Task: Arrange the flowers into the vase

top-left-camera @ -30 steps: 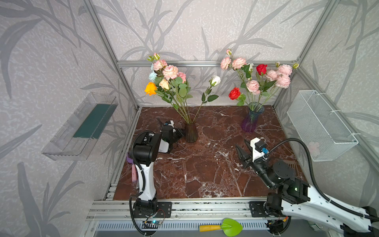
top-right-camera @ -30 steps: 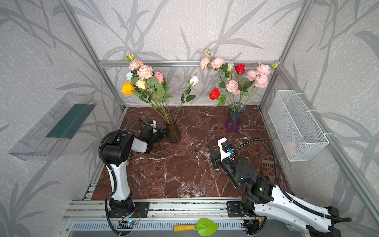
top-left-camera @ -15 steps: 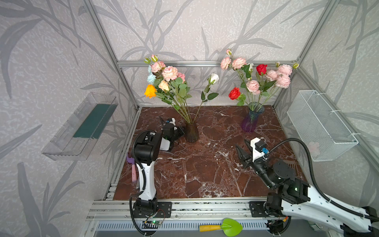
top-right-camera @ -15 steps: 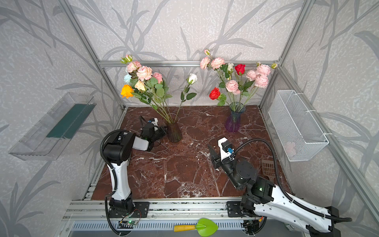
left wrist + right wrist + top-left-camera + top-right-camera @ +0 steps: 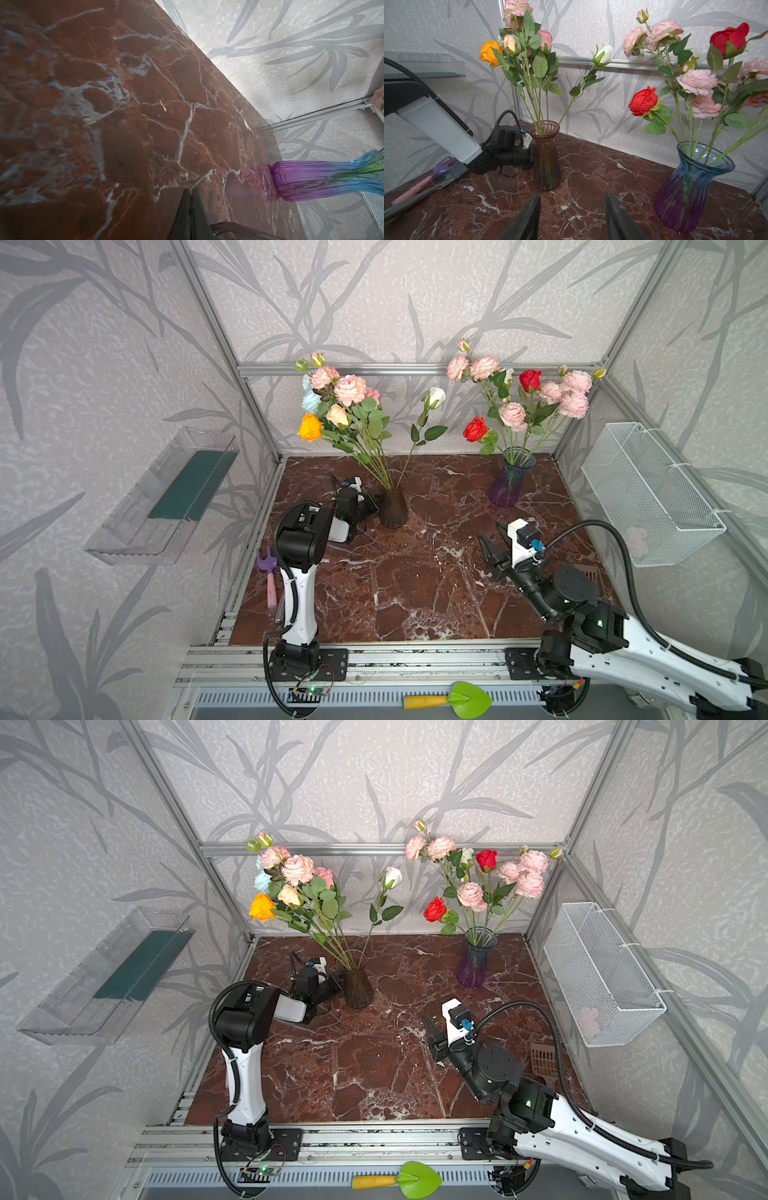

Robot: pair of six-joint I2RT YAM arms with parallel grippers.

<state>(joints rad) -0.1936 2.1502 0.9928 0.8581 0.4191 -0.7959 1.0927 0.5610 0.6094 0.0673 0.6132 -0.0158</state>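
Note:
The flowers stand in two vases at the back. One bunch (image 5: 349, 406) of pink, orange, pale-blue and white blooms fills a brown ribbed vase (image 5: 392, 506) (image 5: 546, 158). A second bunch (image 5: 523, 398) of pink and red blooms fills a purple-blue glass vase (image 5: 509, 485) (image 5: 311, 180). My left gripper (image 5: 372, 504) (image 5: 191, 190) is shut and empty, low on the marble right beside the brown vase; whether it touches the vase I cannot tell. Over the middle-right floor my right gripper (image 5: 492, 535) (image 5: 573, 195) is open with nothing between its fingers, facing both vases.
A purple-and-pink garden fork (image 5: 268, 576) lies by the left edge behind my left arm. On the right wall hangs a white wire basket (image 5: 648, 493), on the left wall a clear shelf (image 5: 166, 493). A green trowel (image 5: 461, 699) lies on the front rail.
My left arm has edged a little to the right, and the brown vase beside its shut gripper has shifted with it. The right arm has not moved.

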